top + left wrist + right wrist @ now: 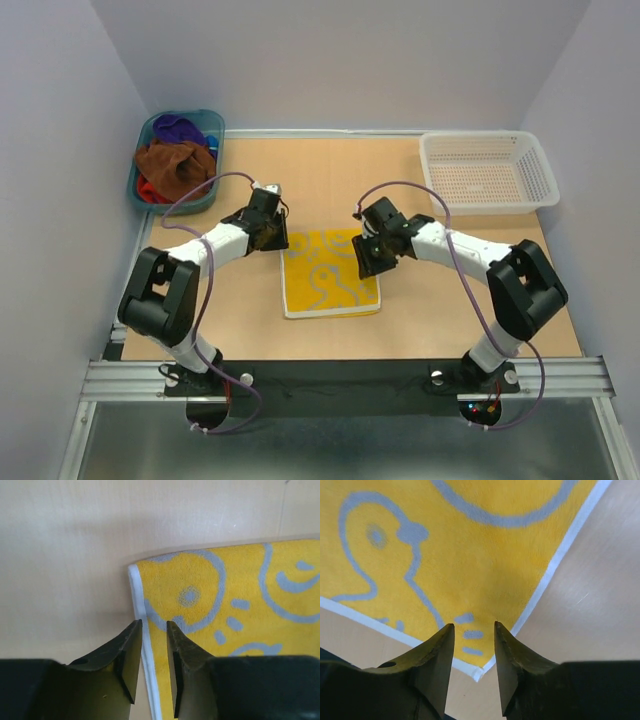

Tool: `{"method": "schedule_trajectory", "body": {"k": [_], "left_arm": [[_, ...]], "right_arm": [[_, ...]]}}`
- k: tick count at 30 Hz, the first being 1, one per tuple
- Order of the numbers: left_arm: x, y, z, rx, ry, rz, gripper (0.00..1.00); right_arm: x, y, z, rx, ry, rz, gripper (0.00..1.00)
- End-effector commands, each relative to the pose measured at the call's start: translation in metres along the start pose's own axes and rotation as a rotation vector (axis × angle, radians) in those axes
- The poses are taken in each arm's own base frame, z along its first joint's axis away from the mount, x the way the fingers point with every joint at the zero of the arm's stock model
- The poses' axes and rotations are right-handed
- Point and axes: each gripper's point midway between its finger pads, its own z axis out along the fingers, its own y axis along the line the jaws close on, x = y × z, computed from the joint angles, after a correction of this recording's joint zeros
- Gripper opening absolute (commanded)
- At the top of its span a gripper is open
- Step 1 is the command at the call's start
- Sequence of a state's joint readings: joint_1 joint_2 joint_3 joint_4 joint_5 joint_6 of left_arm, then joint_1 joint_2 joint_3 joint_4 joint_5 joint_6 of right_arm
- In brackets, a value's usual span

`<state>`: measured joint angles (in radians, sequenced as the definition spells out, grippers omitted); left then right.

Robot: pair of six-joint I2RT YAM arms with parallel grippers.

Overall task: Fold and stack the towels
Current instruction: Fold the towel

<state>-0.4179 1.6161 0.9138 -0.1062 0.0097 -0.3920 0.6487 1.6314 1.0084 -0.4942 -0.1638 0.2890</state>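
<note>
A yellow towel point(330, 285) with pale grey pattern and white hem lies flat in the middle of the table. My left gripper point(280, 240) is open at its far left corner. In the left wrist view the jaws point(154, 630) stand narrowly apart over the towel's point(215, 605) white side hem. My right gripper point(368, 262) is open by the near right corner. In the right wrist view it point(474, 630) hovers over the towel's point(470, 555) corner. A brown towel point(175, 162), a purple one point(180, 127) and a red one point(148, 190) lie bunched in the tub.
The teal plastic tub point(214, 128) stands at the table's far left corner. A white mesh basket point(490, 205) stands at the far right. Grey walls close in on the table at the left, back and right.
</note>
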Motion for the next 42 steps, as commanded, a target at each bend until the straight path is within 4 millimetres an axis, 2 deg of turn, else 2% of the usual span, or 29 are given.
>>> {"method": "schedule_trajectory", "body": {"k": [1,2,3,5,6,8,10,11,12,14,15,17,18,21,24,31,37,42], "left_arm": [[-0.045,0.001,-0.042,-0.018,-0.162,0.041,0.43],[-0.049,0.002,-0.046,-0.026,-0.178,0.063,0.47],[-0.055,0.004,-0.052,-0.034,-0.196,0.098,0.54],[-0.064,0.006,-0.061,-0.049,-0.236,0.132,0.62],[-0.067,0.008,-0.063,-0.056,-0.255,0.156,0.69],[-0.063,0.011,-0.061,-0.056,-0.25,0.179,0.76],[-0.06,0.007,-0.058,-0.027,-0.246,0.214,0.77],[-0.058,0.007,-0.058,-0.022,-0.244,0.221,0.77],[-0.057,0.007,-0.056,-0.017,-0.247,0.228,0.77],[-0.056,0.006,-0.056,-0.008,-0.251,0.243,0.77],[-0.053,0.008,-0.054,-0.009,-0.248,0.248,0.77],[-0.054,0.007,-0.055,-0.004,-0.261,0.253,0.77],[-0.053,0.008,-0.054,-0.004,-0.264,0.259,0.76],[-0.048,0.008,-0.051,0.002,-0.252,0.263,0.74],[-0.047,0.008,-0.048,0.006,-0.242,0.267,0.74],[-0.048,0.006,-0.047,0.01,-0.24,0.278,0.72],[-0.05,-0.002,-0.044,0.047,-0.236,0.289,0.72],[-0.049,-0.005,-0.031,0.067,-0.203,0.306,0.71]], "right_arm": [[-0.062,0.007,-0.031,0.004,-0.102,-0.179,0.44],[-0.069,0.003,-0.033,0.008,-0.102,-0.196,0.46],[-0.087,0.002,-0.039,0.004,-0.131,-0.255,0.47],[-0.097,-0.008,-0.035,-0.017,-0.118,-0.299,0.52],[-0.112,-0.008,-0.04,-0.028,-0.145,-0.359,0.54],[-0.122,-0.019,-0.034,-0.04,-0.137,-0.382,0.58],[-0.139,-0.025,-0.034,-0.05,-0.159,-0.434,0.58],[-0.142,-0.034,-0.033,-0.053,-0.153,-0.434,0.57],[-0.141,-0.037,-0.022,-0.078,-0.128,-0.46,0.58],[-0.151,-0.045,-0.021,-0.079,-0.132,-0.473,0.57],[-0.15,-0.05,-0.01,-0.082,-0.109,-0.479,0.57],[-0.156,-0.056,-0.006,-0.083,-0.104,-0.504,0.56],[-0.154,-0.057,0.003,-0.104,-0.085,-0.509,0.55],[-0.158,-0.058,0.009,-0.14,-0.083,-0.509,0.52],[-0.153,-0.063,0.025,-0.15,-0.045,-0.504,0.5],[-0.139,-0.075,0.04,-0.174,0.004,-0.479,0.42],[-0.122,-0.083,0.052,-0.203,0.048,-0.452,0.4],[-0.105,-0.086,0.062,-0.224,0.094,-0.444,0.26]]}}
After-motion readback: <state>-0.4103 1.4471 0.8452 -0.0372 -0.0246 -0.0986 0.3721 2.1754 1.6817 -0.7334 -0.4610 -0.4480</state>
